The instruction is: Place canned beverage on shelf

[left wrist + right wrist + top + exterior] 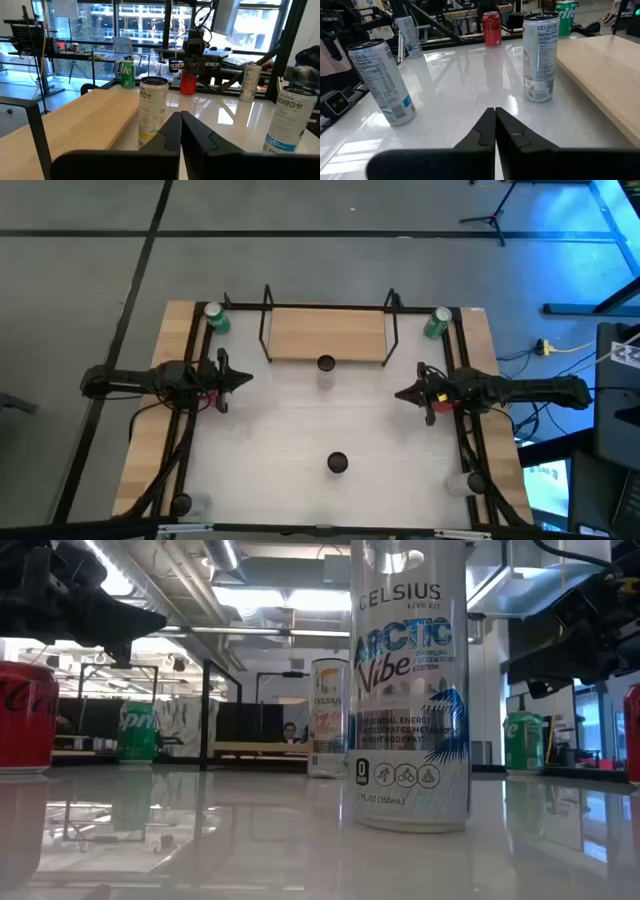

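Shelf (pixel 325 333) bare; cans (pixel 337 464) on table (pixel 270 430).

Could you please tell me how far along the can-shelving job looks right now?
Nothing looks done: the shelf is bare. Nothing is in hand: the left pincer and right pincer are shut and empty. The can by the shelf and the nearer can remain on the table.
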